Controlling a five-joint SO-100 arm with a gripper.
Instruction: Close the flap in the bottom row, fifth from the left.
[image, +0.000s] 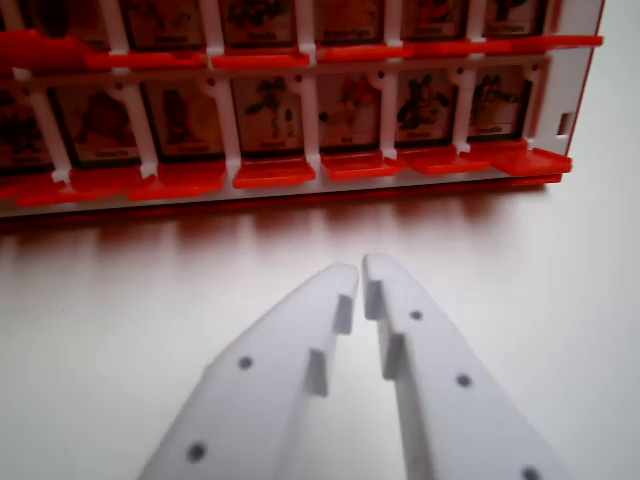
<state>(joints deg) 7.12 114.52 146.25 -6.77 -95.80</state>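
White pincer poised on the pale table in front of a red-and-white flap board.

Taking the game board (300, 110) as the landmark and reading from the wrist view's left: its bottom row shows picture cards standing behind white frame posts, each with a red flap lying flat at its foot, beginning with blurred flaps at the left edge. Further along, a flap (273, 172) below a dark-figured card lies just left of the board's middle, then another flap (362, 164), then more out to the board's right-hand corner. Which of these is fifth from the left I cannot tell, since the row runs out of frame. A second row of cards sits above. Below the board, well apart from it on the table (100, 300), the gripper (360, 272) points toward it, tips nearly touching with only a thin slit between them, holding nothing.
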